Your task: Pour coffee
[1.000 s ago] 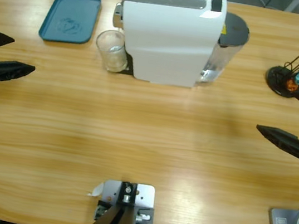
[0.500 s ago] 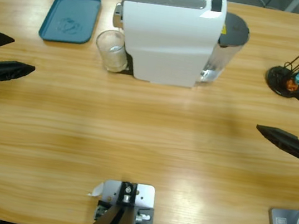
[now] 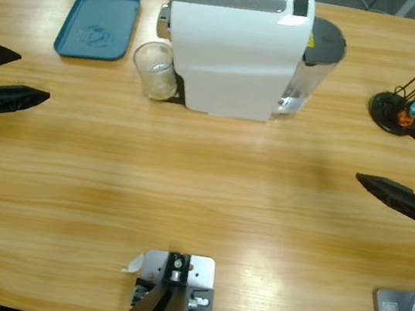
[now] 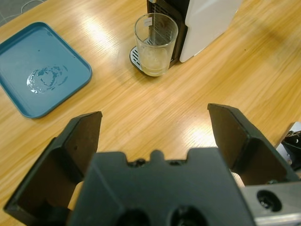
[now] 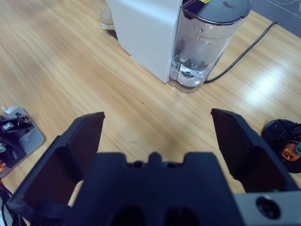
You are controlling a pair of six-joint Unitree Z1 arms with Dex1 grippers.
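Wooden table carries a white coffee machine, with a clear glass on its drip tray holding a shallow layer of pale coffee. A teal tray lies beside it. Left gripper and right gripper hover at opposite ends, jaws spread wide, holding nothing.

Teal tray, white machine (grey-lidded tank)
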